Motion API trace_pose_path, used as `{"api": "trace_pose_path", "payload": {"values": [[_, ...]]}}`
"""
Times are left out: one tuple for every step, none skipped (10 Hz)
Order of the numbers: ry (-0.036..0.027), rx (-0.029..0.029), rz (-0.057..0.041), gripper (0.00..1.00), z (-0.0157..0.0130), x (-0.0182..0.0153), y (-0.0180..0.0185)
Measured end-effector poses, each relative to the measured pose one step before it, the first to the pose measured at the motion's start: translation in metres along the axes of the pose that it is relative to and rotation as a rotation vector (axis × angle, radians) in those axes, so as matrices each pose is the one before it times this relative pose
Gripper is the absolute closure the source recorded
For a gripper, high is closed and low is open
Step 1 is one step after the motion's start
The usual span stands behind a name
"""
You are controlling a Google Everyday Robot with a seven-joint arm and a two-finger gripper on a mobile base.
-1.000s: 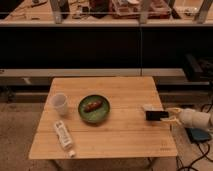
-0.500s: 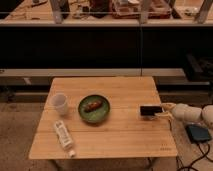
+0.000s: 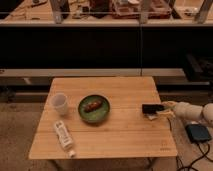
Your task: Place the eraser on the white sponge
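Fingers (image 3: 167, 106) first: they are opening at the right end of the eraser (image 3: 151, 108), with the gripper (image 3: 161, 110) reaching in from the right edge of the surface (image 3: 115, 137) and the pale arm trailing off behind it.

From the one camera view, the eraser has shifted over the last second. It was further out toward the right edge and a little nearer the front; now it has come inward and back, and lies level at the spot where the white sponge showed before. Of the white sponge (image 3: 151, 117) I can only make out a pale sliver just below the eraser's front edge, so I judge that the slab is now over it. Whether it is resting on the sponge or held just above it, I cannot tell.

That puts the carry close to done, in my reading. What remains is to finish letting go and back the arm out to the right without dragging the slab off the pad.

White cup (image 3: 60, 103), green bowl (image 3: 94, 109) and the lying bottle (image 3: 63, 136) sit well apart on the left, untouched.
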Motion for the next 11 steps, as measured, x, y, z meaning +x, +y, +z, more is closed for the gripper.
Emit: {"api": "trace_pose_path", "payload": {"values": [[-0.00146, 0.00359, -0.00532, 0.54, 0.00062, -0.00028, -0.00257], [-0.00285, -0.00233, -0.00042, 0.46, 0.00119, -0.00040, 0.00005], [-0.00476, -0.00183, 0.00143, 0.38, 0.00142, -0.00117, 0.00005], [-0.00492, -0.00122, 0.00391, 0.28, 0.00168, -0.00024, 0.00037], [-0.00509, 0.00006, 0.00664, 0.21, 0.00067, 0.00112, 0.00046], [-0.00156, -0.00065, 0.00389, 0.20, 0.00035, 0.00101, 0.00084], [-0.00189, -0.00346, 0.00342, 0.20, 0.00166, 0.00105, 0.00220], [-0.00347, -0.00526, 0.00246, 0.20, 0.00211, -0.00031, 0.00274], [-0.00484, -0.00826, 0.00557, 0.20, 0.00287, -0.00103, 0.00347], [-0.00524, -0.01168, 0.00677, 0.20, 0.00272, -0.00120, 0.00470], [-0.00335, -0.01582, 0.00393, 0.20, 0.00215, -0.00162, 0.00602]]}}
